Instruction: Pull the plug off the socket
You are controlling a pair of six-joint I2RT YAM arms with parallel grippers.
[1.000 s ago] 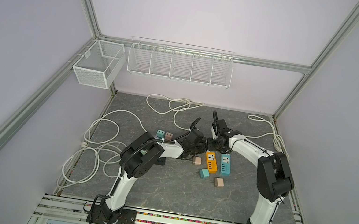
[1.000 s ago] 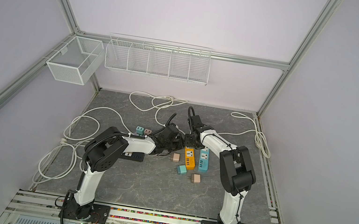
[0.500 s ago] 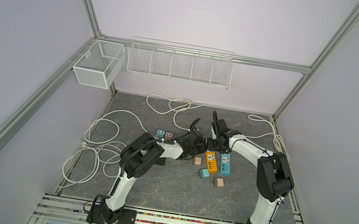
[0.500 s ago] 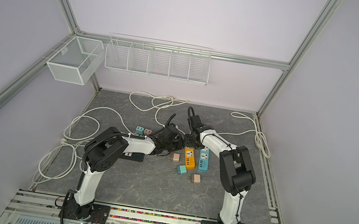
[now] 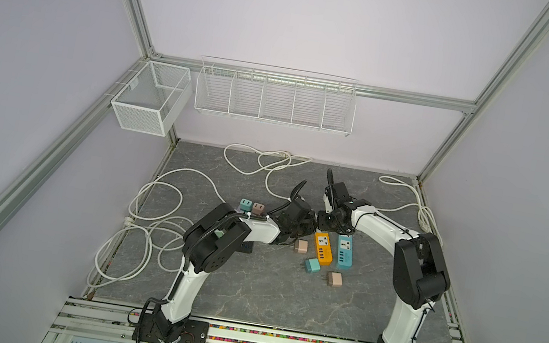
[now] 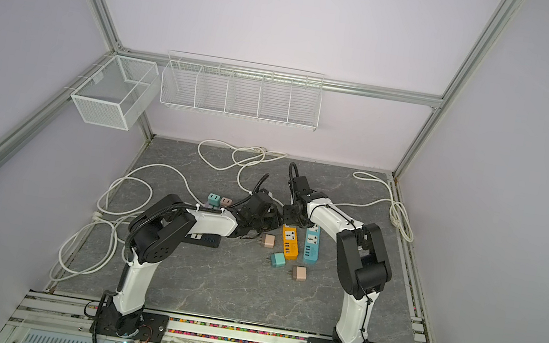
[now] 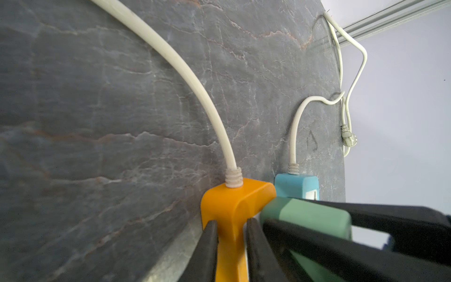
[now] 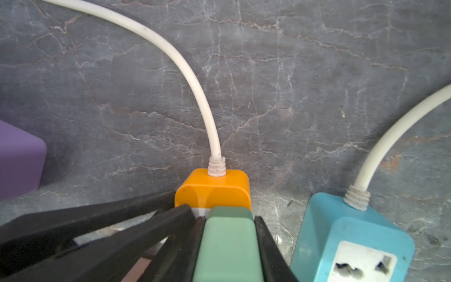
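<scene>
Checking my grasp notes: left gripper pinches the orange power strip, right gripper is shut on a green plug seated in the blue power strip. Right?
Not quite: the right wrist view shows the green plug seated in the orange power strip, not the blue power strip beside it. The left gripper pinches that orange strip; the right gripper is shut on the plug.

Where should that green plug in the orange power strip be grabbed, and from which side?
By its two flat opposite sides, from its free end. The green plug is a smooth block standing out of the orange power strip, so the right gripper pinches those faces while the left gripper clamps the strip.
</scene>
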